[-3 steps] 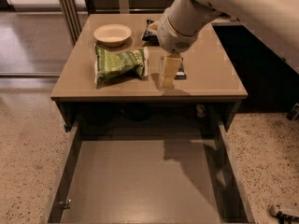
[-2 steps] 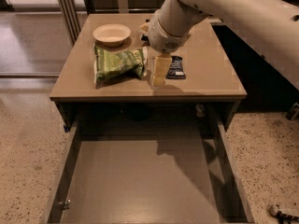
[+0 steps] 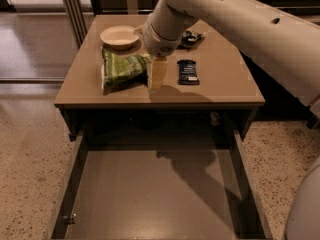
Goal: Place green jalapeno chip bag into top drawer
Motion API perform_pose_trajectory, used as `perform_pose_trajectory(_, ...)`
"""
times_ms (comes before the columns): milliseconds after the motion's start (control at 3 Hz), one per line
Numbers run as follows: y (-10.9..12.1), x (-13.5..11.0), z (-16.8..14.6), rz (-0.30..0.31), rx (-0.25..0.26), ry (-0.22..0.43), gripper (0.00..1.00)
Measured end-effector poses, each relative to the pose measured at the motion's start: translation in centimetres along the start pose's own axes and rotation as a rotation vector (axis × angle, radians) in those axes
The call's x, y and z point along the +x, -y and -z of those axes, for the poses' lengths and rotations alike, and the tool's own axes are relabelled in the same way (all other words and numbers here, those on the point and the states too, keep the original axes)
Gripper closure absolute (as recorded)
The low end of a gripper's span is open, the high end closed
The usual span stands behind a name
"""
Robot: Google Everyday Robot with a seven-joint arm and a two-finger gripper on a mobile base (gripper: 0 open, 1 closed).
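The green jalapeno chip bag lies on the tan table, left of centre, just in front of a bowl. The gripper hangs from the cream arm and stands down at the bag's right end, touching or almost touching it. The top drawer is pulled out below the table's front edge, and its flat bottom holds nothing.
A cream bowl sits at the table's back left. A small dark bar wrapper lies right of the gripper. A dark blue-black chip bag lies at the back, partly behind the arm. Thin drawer walls run along both sides.
The arm and gripper have moved left, from over the dark bar wrapper to the right end of the green bag. The wrapper now shows in full.
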State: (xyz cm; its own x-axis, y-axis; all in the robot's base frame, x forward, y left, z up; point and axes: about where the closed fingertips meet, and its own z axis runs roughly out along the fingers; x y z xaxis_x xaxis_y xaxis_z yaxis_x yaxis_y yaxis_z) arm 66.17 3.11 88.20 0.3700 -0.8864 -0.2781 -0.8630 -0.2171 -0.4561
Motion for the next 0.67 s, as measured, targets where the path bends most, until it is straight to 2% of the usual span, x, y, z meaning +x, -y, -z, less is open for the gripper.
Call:
perform_pose_trajectory(333,0.9,-0.7,-1.4,0.023,0.007,-0.007,0.0)
perform_pose_trajectory(667,1.3,-1.4,-2.5,0.048,-0.01,-0.003,0.0)
